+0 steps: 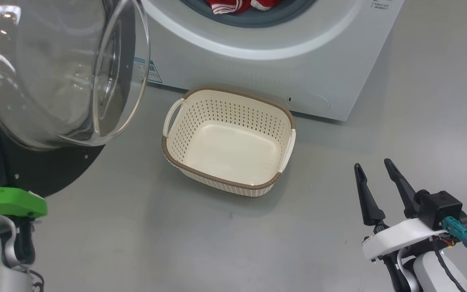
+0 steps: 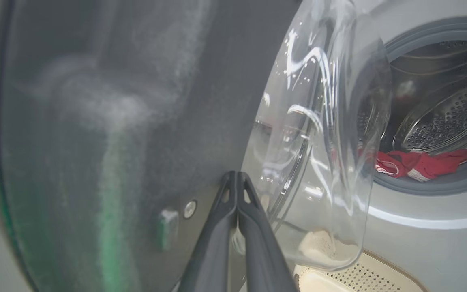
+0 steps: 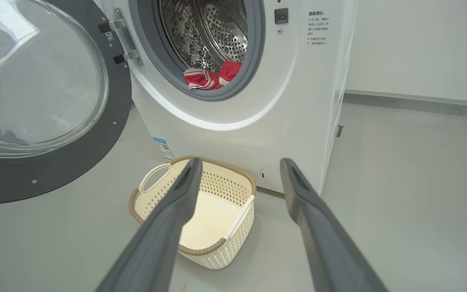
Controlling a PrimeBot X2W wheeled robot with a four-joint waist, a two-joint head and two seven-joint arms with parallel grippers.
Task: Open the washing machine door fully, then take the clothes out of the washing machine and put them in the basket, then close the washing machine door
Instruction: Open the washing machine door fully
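Observation:
The washing machine door (image 1: 55,174) stands swung open at the left, its glass bowl (image 1: 63,69) bulging toward me. My left gripper (image 2: 236,175) is shut on nothing, its tips close to the door's (image 2: 95,121) black inner face beside the glass. Red clothes (image 3: 211,77) lie at the front of the drum of the washing machine (image 3: 298,101), and also show in the head view (image 1: 227,5) and the left wrist view (image 2: 420,164). The cream basket (image 1: 239,94) sits empty on the floor before the machine (image 1: 258,73). My right gripper (image 1: 372,164) hangs open to the basket's right, holding nothing.
Grey floor (image 1: 136,243) spreads in front of and to the right of the basket (image 3: 225,190). The open door (image 3: 55,178) juts out on the left, with its hinge (image 3: 126,38) at the drum's left. A pale wall (image 3: 420,48) stands behind on the right.

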